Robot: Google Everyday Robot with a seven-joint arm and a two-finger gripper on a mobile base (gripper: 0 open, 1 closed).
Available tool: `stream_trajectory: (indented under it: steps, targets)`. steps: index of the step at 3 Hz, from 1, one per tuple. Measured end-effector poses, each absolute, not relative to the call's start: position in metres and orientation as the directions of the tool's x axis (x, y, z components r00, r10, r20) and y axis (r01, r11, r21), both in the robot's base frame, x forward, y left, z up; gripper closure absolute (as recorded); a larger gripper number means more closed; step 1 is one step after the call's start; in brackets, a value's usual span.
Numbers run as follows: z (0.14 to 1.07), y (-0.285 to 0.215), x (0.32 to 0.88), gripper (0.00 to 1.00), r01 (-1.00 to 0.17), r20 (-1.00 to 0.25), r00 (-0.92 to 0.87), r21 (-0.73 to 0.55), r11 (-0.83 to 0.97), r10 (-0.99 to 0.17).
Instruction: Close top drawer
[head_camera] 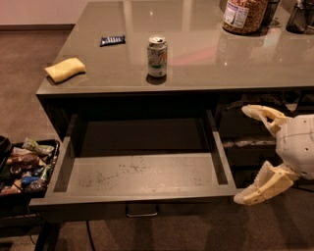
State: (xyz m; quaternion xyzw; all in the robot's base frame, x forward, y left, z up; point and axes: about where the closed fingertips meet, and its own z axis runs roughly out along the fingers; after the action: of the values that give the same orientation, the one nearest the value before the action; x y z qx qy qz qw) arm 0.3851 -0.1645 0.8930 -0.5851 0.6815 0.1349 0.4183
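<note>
Grey-olive and wide, the top drawer (pixel 142 172) stands pulled far out from the desk (pixel 206 68), so that its whole inside floor shows, speckled with pale dust and with nothing lying in it. On its flat front, low in the view, a small metal loop handle (pixel 142 211) sits in the centre. The gripper (pixel 242 154) is at the right side, just beside the right front corner of the drawer and outside of it. Its two pale fingers are spread wide apart and they hold nothing: the upper finger (pixel 262 113) reaches to the left at the height of the desk's lower shelves, and the lower finger (pixel 257 190) points to the drawer's corner; if its tip touches the corner or not, one cannot tell. On the glossy desk top stands an upright soda can (pixel 157 56) near the front edge, a yellow sponge (pixel 65 69) lies near the left front corner, and a small dark packet (pixel 113 40) lies further back. A jar (pixel 244 14) with a label stands at the far right. Left of the drawer, lower down, a dark tray (pixel 53 146) is full of mixed wrapped snacks
</note>
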Motion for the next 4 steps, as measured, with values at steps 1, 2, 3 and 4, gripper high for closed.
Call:
stream_trajectory:
  steps: [1, 2, 3, 4]
  targets:
    - [0.893, -0.164, 0.385, 0.0, -0.91, -0.728, 0.036, -0.306, 0.278, -0.685]
    - [0.899, -0.161, 0.387, 0.0, -0.913, -0.713, 0.059, -0.321, 0.251, -0.698]
    - [0.886, -0.152, 0.385, 0.0, -0.935, -0.704, 0.108, -0.311, 0.168, -0.702]
    - [0.863, -0.144, 0.378, 0.0, -0.95, -0.701, 0.12, -0.286, 0.123, -0.703]
